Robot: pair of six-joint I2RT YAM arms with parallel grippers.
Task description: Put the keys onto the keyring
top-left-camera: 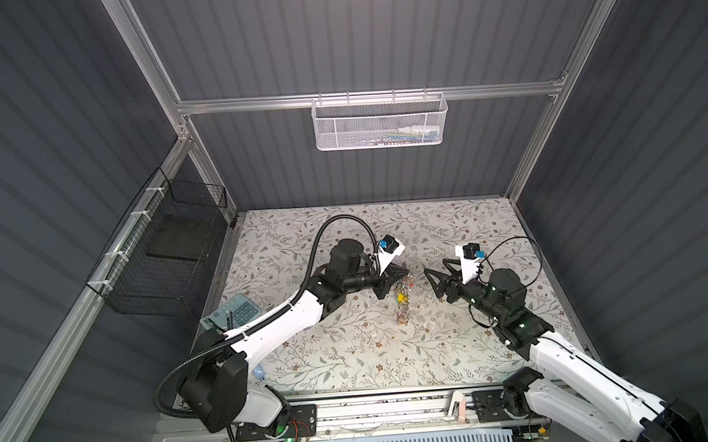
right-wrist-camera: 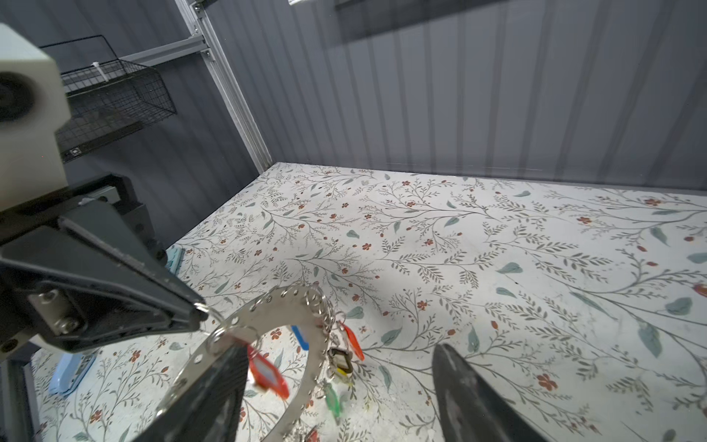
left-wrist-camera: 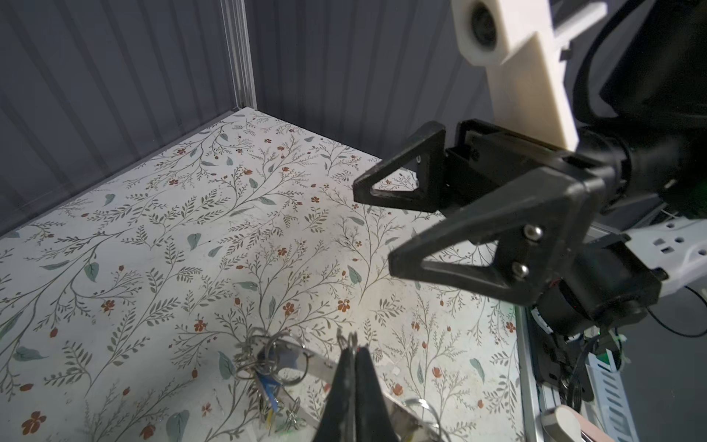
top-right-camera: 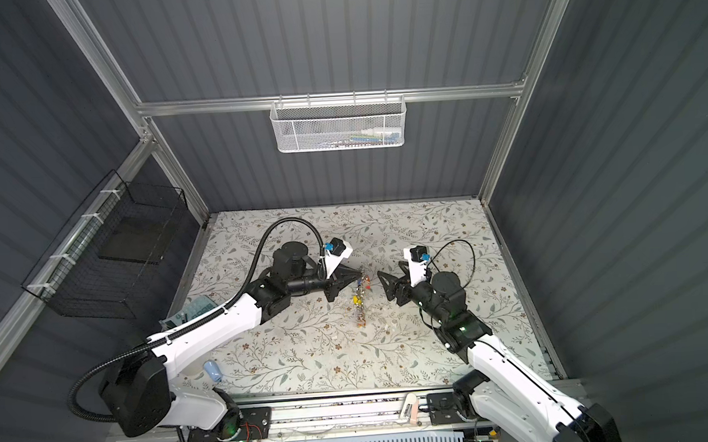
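Over the floral tabletop (right-wrist-camera: 497, 237), the keyring (right-wrist-camera: 283, 302), a flat grey metal band punched with holes, stands on edge between two robot arms, its rim strung with small wire rings (right-wrist-camera: 323, 306) and coloured tags; whether its lower edge touches down cannot be told. The left claw (right-wrist-camera: 196, 309) is closed, its tips pinched on a wire ring at the band's rim, though it is unclear whether they also catch the band itself. The right claw (left-wrist-camera: 376, 227) is spread wide and holds nothing, poised near the band but clear of it. The keys show only by their orange-red tag (right-wrist-camera: 267, 377), blurred, which hangs from the rim just beside the left claw's tips; the metal keys themselves are hidden behind the right claw's near finger. A second orange tag (right-wrist-camera: 352, 340) hangs farther round the rim, so which one belongs to the task is a judgement. The band looks stiff, thin and slick, and, carried by one wire ring, is likely to swing and twist. A firmer hold lies across its flat faces between holes. The keys are small, hard and loose; their plastic tag, thicker and flat-sided, looks the surest place to pinch.
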